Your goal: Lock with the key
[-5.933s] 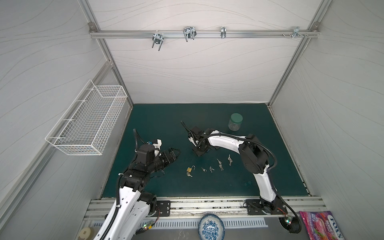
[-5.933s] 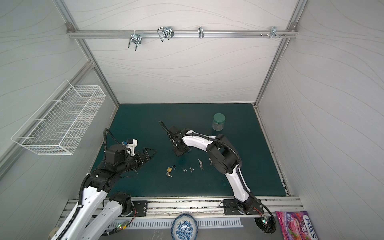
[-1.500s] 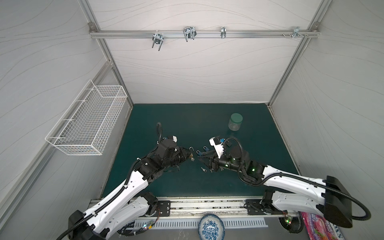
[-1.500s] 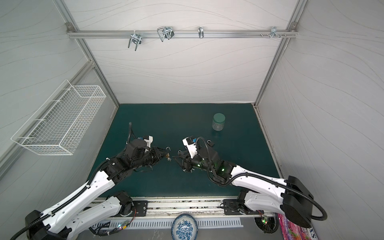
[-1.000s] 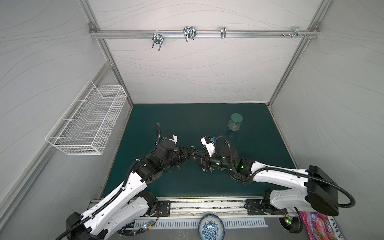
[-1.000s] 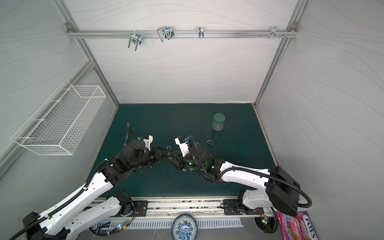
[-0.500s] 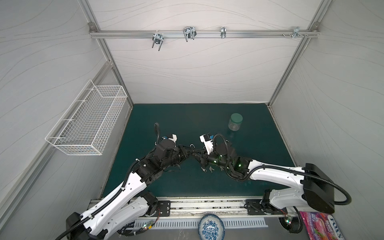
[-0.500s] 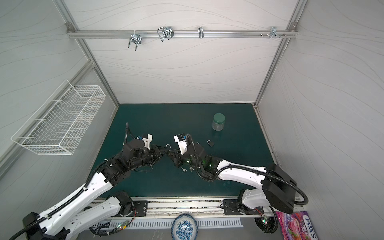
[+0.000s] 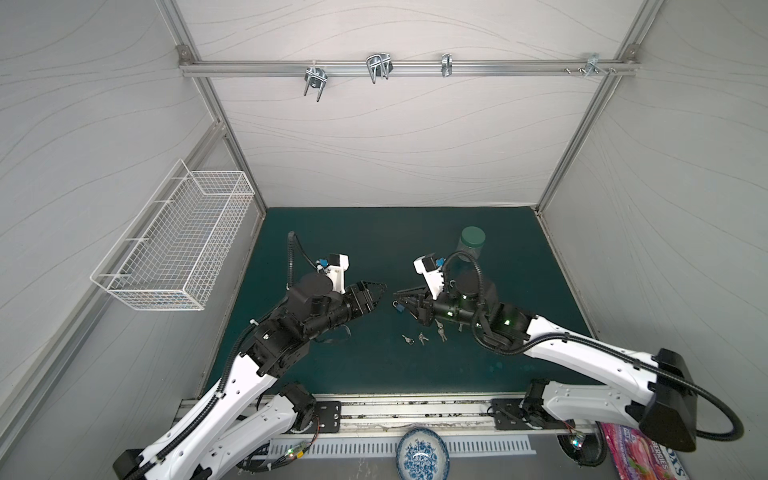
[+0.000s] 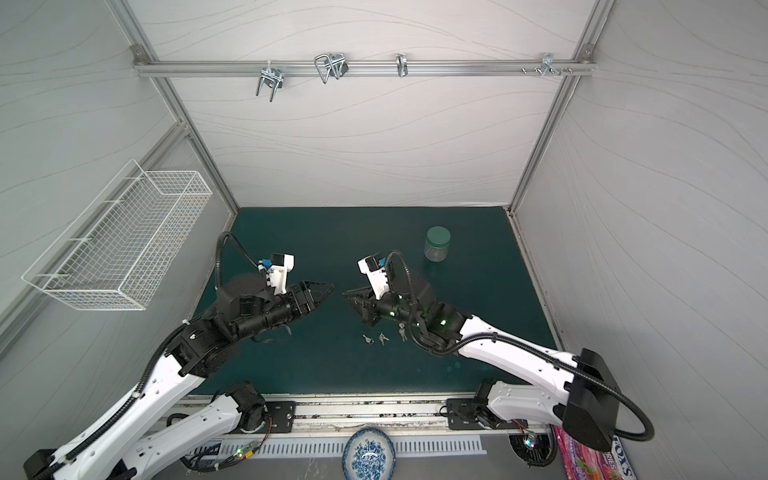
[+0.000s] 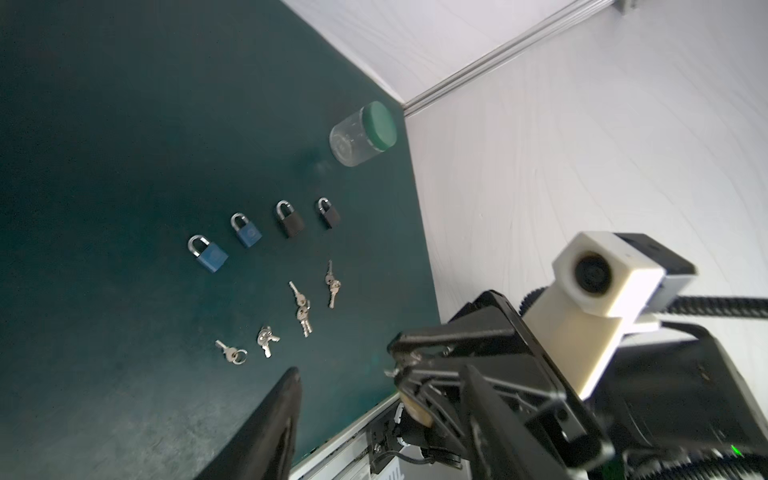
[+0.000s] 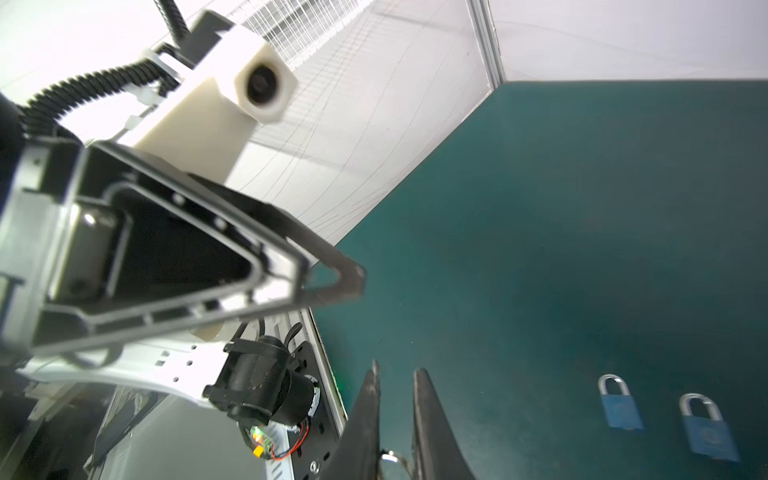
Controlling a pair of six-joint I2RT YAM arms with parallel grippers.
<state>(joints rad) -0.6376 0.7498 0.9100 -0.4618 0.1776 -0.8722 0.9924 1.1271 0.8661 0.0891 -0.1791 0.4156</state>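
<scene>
Above the centre of the green mat (image 9: 332, 374), the right gripper (image 9: 400, 299) is clenched on a small brass padlock (image 11: 417, 410); at its 9 o'clock the left gripper (image 9: 376, 293) stands released, empty. Loose keys (image 9: 422, 337) lie at its 6 o'clock: picking, inserting and turning one apparently remain.

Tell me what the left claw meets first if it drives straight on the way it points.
The right claw, facing the left claw tip to tip across a short gap in both top views. The brass piece it pinches may be touched first; depth there is unclear.
</scene>
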